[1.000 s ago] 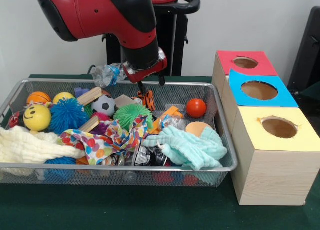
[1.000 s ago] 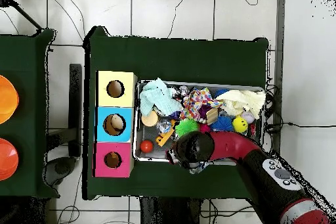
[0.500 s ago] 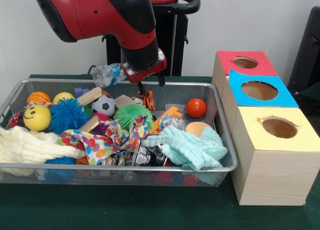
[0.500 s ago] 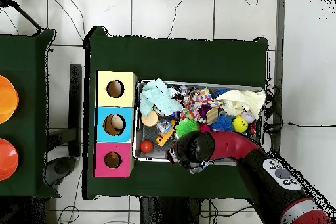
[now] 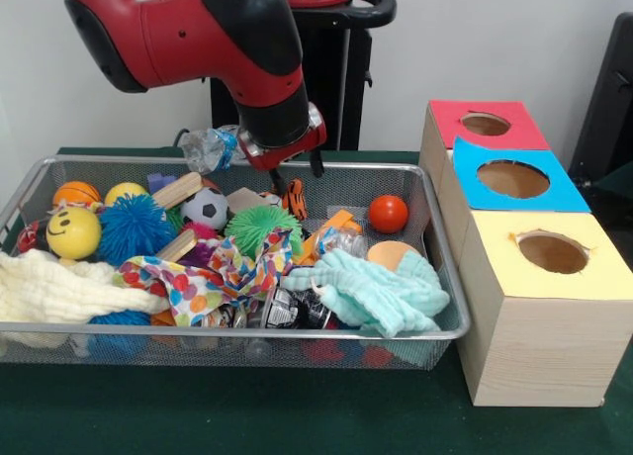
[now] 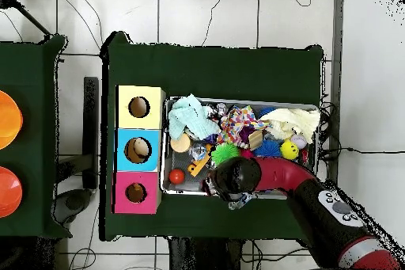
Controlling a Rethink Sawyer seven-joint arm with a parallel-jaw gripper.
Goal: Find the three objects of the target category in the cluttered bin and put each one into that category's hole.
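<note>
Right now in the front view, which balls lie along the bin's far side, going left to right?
Orange ball → yellow ball → blue spiky ball → soccer ball → green spiky ball → red ball.

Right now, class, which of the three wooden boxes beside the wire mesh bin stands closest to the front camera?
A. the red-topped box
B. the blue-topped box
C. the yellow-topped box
C: the yellow-topped wooden box stands lowest and foremost in the front view, with the blue-topped box behind it and the red-topped box farthest back.
</note>
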